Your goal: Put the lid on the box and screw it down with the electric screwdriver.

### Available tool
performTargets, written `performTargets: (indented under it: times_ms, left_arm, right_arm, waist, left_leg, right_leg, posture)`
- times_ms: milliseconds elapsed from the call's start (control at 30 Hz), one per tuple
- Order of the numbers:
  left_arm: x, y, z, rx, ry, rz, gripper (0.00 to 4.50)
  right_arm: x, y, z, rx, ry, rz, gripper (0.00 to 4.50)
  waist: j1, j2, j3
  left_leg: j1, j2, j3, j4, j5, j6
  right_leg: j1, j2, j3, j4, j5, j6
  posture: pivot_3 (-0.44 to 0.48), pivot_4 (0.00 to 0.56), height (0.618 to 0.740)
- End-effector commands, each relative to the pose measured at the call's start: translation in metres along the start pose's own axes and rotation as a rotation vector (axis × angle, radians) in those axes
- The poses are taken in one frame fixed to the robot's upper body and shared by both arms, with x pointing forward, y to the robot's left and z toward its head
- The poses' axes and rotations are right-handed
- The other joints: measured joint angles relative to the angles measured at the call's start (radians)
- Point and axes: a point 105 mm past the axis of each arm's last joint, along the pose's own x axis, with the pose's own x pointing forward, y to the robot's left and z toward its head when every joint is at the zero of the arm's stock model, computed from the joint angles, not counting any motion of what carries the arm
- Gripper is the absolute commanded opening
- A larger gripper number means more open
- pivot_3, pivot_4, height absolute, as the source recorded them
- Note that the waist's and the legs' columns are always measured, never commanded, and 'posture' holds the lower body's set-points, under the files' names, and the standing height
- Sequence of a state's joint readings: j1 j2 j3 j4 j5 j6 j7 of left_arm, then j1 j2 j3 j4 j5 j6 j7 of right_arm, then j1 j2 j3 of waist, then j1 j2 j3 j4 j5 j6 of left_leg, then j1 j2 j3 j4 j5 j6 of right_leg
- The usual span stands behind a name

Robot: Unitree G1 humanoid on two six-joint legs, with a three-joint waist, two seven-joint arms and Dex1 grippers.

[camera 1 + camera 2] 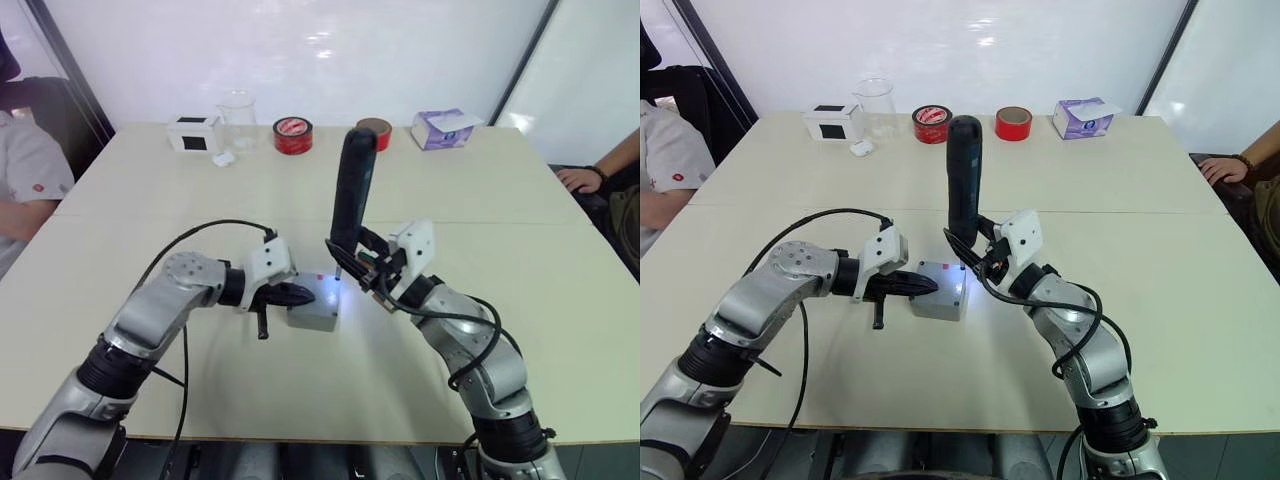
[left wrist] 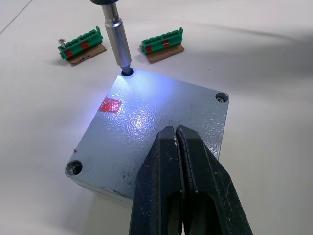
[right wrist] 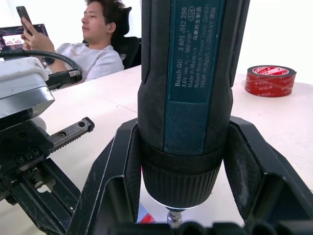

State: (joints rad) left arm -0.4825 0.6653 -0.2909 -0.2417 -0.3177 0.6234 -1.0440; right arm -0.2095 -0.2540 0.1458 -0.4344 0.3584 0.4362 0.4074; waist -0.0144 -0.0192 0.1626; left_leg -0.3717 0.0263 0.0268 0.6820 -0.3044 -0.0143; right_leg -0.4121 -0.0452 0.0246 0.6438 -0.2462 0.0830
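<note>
Gray lid (image 2: 146,122), red-marked, sits on box (image 1: 940,303); screwdriver (image 1: 962,180) upright.

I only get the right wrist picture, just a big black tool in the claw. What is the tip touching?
Observer: The electric screwdriver has its metal bit in a corner screw hole of the lid, with its white light shining there.
Operator: Is the lid on the box?
Observer: Yes, it sits flat on the box.
Operator: What's the other claw doing?
Observer: The left claw is shut, its tips pressing on the lid's top.
Operator: Anything lying nearby?
Observer: Two small green terminal blocks lie on the table just beyond the box.
</note>
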Motion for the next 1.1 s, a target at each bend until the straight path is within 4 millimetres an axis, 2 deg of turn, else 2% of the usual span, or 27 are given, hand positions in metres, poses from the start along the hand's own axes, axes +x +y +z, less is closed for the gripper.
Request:
performTargets:
  times_ms: [33, 167, 433, 567, 733, 833, 933, 1000, 1100]
  left_arm:
    - [0.002, -0.005, -0.01, -0.034, 0.021, -0.007, 0.0]
    - [0.004, -0.006, -0.011, -0.032, 0.021, -0.006, 0.0]
    - [0.002, -0.002, -0.018, -0.034, 0.028, -0.006, 0.0]
    - [0.002, -0.001, -0.017, -0.035, 0.02, -0.01, 0.0]
    - [0.002, -0.009, -0.017, -0.063, 0.004, -0.03, 0.0]
    - [0.001, -0.009, -0.013, -0.084, -0.026, -0.026, 0.0]
    - [-0.002, -0.006, -0.003, -0.103, -0.091, -0.005, 0.0]
    - [-0.009, 0.005, 0.012, -0.102, -0.189, 0.067, 0.0]
    - [-0.021, 0.01, 0.026, -0.101, -0.265, 0.097, 0.0]
  right_arm:
    - [-0.008, 0.005, -0.03, 0.069, 0.126, 0.011, 1.83]
    - [-0.009, 0.005, -0.031, 0.065, 0.131, 0.017, 1.83]
    - [-0.005, 0.003, -0.018, 0.046, 0.097, 0.027, 1.83]
    - [0.0, -0.003, 0.014, 0.001, 0.029, 0.039, 1.83]
    - [-0.006, -0.016, 0.071, -0.059, -0.058, 0.065, 1.83]
    - [-0.01, -0.028, 0.099, -0.026, -0.106, 0.054, 1.83]
    - [-0.015, -0.045, 0.116, 0.051, -0.104, 0.005, 1.83]
    - [-0.021, -0.065, 0.122, 0.115, -0.044, -0.044, 1.83]
    - [-0.033, -0.085, 0.118, 0.219, 0.103, -0.069, 1.83]
  waist:
    - [0.0, 0.0, 0.0]
    - [0.0, 0.0, 0.0]
    - [0.0, 0.0, 0.0]
    - [-0.001, 0.001, 0.0]
    - [0.003, 0.003, 0.003]
    - [0.002, 0.003, 0.004]
    - [0.002, 0.004, 0.005]
    - [0.001, 0.004, 0.005]
    - [0.002, 0.003, 0.006]
  left_leg:
    - [0.0, 0.0, 0.0, 0.0, 0.0, 0.0]
    - [0.0, 0.0, 0.0, 0.0, 0.0, 0.0]
    - [0.0, 0.001, 0.0, -0.001, 0.0, 0.0]
    - [-0.001, 0.001, 0.0, -0.001, 0.0, 0.0]
    - [-0.004, 0.001, 0.0, -0.002, 0.0, 0.0]
    - [-0.006, 0.001, 0.0, -0.002, -0.001, 0.001]
    - [-0.007, 0.001, 0.0, -0.002, -0.001, 0.002]
    - [-0.009, 0.001, 0.0, -0.003, -0.001, 0.002]
    - [-0.02, 0.002, 0.0, -0.001, -0.001, 0.002]
  right_leg:
    - [0.0, 0.0, 0.0, 0.0, 0.0, 0.0]
    - [0.0, 0.0, 0.0, -0.001, 0.0, -0.001]
    - [0.0, 0.0, 0.0, -0.003, -0.001, -0.002]
    - [0.0, 0.001, 0.0, -0.004, -0.001, -0.002]
    - [-0.001, 0.0, -0.001, -0.007, -0.001, -0.002]
    - [-0.002, -0.001, -0.001, -0.009, 0.0, -0.002]
    - [-0.002, -0.001, -0.001, -0.01, 0.0, -0.002]
    - [-0.004, -0.001, -0.001, -0.011, 0.0, -0.002]
    - [-0.015, -0.001, -0.001, -0.01, 0.003, 0.0]
  posture:
    - [0.0, 0.15, 0.74]
    - [0.0, 0.15, 0.74]
    - [0.0, 0.15, 0.74]
    - [0.0, 0.15, 0.74]
    - [0.0, 0.15, 0.74]
    - [0.0, 0.15, 0.74]
    - [0.0, 0.15, 0.74]
    - [0.0, 0.15, 0.74]
    - [0.0, 0.15, 0.74]
